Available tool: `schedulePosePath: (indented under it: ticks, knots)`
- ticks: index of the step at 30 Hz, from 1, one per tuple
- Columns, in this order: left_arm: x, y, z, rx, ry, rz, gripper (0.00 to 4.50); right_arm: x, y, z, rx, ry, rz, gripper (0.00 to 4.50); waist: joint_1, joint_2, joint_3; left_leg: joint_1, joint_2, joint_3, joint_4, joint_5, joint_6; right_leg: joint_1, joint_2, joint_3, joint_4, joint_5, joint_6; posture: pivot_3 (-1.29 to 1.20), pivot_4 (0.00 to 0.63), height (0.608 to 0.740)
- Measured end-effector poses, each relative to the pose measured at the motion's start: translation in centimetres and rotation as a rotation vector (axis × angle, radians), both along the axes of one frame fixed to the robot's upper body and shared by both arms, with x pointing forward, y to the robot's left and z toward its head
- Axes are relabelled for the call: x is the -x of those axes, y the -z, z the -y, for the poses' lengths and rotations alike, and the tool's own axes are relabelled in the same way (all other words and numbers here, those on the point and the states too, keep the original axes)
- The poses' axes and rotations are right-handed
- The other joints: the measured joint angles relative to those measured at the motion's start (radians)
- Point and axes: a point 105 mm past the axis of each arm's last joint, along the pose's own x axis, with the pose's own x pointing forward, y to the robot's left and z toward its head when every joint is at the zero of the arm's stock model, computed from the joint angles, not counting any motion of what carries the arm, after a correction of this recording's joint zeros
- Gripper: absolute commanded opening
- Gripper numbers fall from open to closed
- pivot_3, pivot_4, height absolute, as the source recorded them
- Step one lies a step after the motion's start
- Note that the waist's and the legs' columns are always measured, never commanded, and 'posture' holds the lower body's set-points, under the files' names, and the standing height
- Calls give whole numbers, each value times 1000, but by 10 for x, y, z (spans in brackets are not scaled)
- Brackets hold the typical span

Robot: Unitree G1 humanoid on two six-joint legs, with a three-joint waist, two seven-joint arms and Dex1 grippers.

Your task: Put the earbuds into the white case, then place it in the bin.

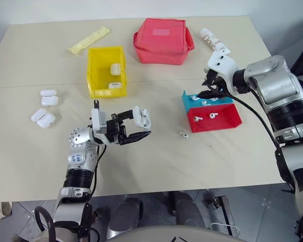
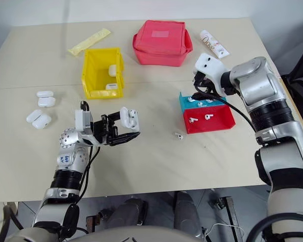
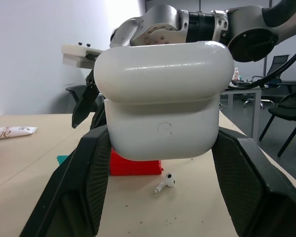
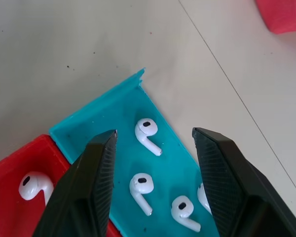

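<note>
Spanning the whole scene: pale tabletop (image 1: 156, 156), carrying everything within reach of both arms.

Sitting toward the far side, left of centre: the bin (image 1: 106, 71), yellow, long axis running away from the robot, lower lip facing near; already holding what look like two white cases, so likely the drop-off for each finished one.

Lying behind it to the right: red fabric pouch (image 1: 163, 40); beyond that a white printed tube (image 2: 214, 43); to the far left a yellow sachet (image 1: 90, 40).

Waiting near the left edge: spare cases (image 1: 44, 108), two, lids open, apparently queued for later rounds.

Resting side by side at the right: blue tray (image 4: 118, 128) and red tray (image 1: 214, 120), each holding earbuds (image 4: 147, 134) stems down-slope, sorted for easy picking. Lying loose on the tabletop just left of the red tray: one stray earbud (image 1: 183, 134).

Holding the white case (image 3: 163, 106) mid-air over the near tabletop: left gripper (image 1: 131, 128), fingers clamped on its two sides, lid end up, presented toward the other arm for loading.

Hovering over the blue tray: right gripper (image 4: 153, 163), fingers apart, straddling earbuds, nothing gripped yet; presumably lining up a pick.
</note>
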Motion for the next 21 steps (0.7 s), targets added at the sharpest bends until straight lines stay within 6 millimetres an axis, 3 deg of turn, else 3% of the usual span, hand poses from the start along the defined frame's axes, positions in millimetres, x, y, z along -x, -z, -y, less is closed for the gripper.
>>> schedulePosePath:
  ticks: [21]
  knots:
    - [14, 3, -7, -17, -40, -18, 2724, -17, 29, -16, 86, -51, -78, 2524, -23, 2, -1, 0, 0, 2, 0, 1, -1, -4, -1, -3, 7, 0, -3, 0, 150, 740]
